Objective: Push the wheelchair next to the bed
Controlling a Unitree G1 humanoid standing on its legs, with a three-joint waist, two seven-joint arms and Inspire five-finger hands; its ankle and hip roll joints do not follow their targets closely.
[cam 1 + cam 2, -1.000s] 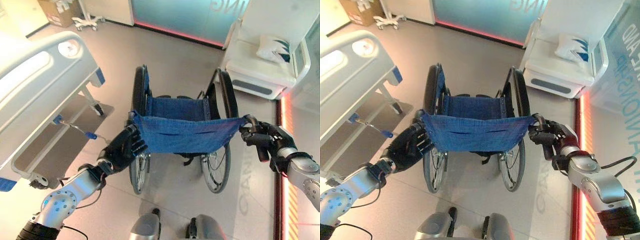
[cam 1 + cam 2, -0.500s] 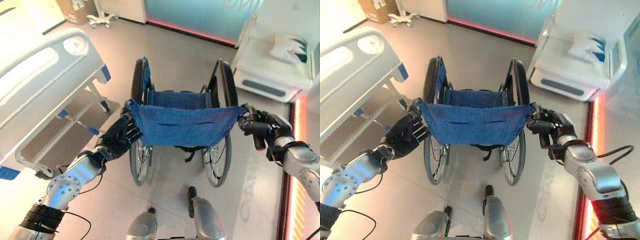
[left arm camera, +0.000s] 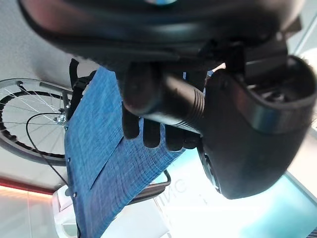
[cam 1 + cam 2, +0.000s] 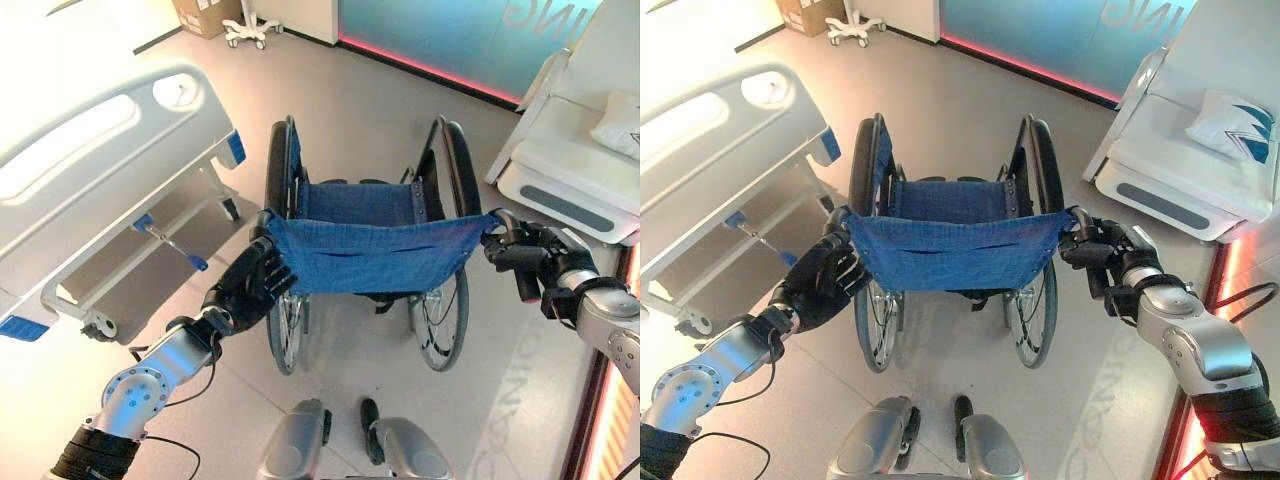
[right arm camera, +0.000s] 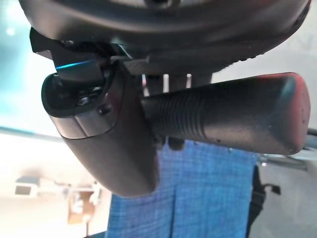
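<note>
Black-framed wheelchair with blue fabric back (image 4: 372,250) stands on the floor just beside the white hospital bed (image 4: 90,170). Left hand (image 4: 245,290) and right hand (image 4: 530,262): fingers curled round its ribbed black push handles (image 5: 218,119).

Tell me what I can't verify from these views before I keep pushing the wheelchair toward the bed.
- Wheelchair front end: footrests and casters sit behind the blue backrest in both eye views.
- Bed: cut off by the left edge, so its full length is unknown.
- Left hand grip: in its wrist view the thumb and palm cover much of the handle.
- Right hand: handle shows, fingers mostly hidden behind it.
</note>
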